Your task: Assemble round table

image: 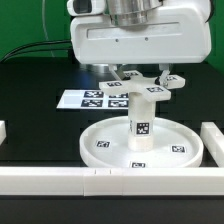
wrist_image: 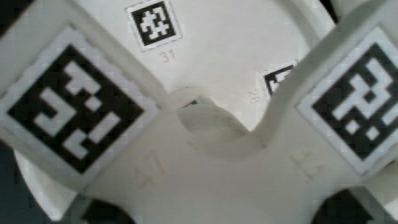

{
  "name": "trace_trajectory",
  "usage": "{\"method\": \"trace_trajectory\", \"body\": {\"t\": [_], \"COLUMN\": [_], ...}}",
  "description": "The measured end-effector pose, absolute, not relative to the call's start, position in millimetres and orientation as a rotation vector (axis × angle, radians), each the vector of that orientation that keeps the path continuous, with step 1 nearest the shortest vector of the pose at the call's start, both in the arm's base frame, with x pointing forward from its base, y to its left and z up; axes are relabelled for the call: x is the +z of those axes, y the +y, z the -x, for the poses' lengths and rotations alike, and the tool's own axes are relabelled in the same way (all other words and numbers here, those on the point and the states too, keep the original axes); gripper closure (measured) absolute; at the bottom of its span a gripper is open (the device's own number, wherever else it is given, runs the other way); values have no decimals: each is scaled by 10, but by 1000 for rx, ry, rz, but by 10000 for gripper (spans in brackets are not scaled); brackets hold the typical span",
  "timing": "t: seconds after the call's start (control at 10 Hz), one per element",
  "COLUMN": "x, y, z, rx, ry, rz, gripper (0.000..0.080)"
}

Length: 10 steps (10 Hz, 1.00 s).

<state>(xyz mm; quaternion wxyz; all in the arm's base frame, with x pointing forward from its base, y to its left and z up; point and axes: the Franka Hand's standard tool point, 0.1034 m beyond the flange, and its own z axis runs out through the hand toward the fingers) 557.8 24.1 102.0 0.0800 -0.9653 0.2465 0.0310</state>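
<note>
The large round disc (image: pixel 100 143) lies flat at the front of the table. The short post (image: pixel 141 118) stands upright in its central hub. The cross-shaped foot (image: pixel 150 90) sits level on top of the post. My gripper (image: pixel 140 78) comes straight down onto the foot with a finger on each side, shut on it. In the wrist view the foot (wrist_image: pixel 196 165) fills the frame, with tagged arms (wrist_image: pixel 71 100) and a notch between them, the post showing below. My fingertips show at the bottom corners there.
The marker board (image: pixel 85 98) lies behind the disc toward the exterior view's left. A long white rail (image: pixel 50 180) runs along the front, with another rail (image: pixel 215 140) at the exterior view's right and a short piece (image: pixel 3 130) at its left.
</note>
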Motion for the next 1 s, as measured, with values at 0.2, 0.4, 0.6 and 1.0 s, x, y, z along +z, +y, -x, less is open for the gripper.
{"method": "trace_trajectory", "body": {"t": [0.2, 0.4, 0.6, 1.0], "x": [1020, 1020, 1018, 1010], "y": [242, 242, 238, 289], "z": [-5578, -5578, -5595, -5592], "rx": [93, 94, 77, 112], "ry": [737, 751, 857, 1582], "rz": [2887, 2884, 2853, 2515], "gripper": [346, 346, 346, 346]}}
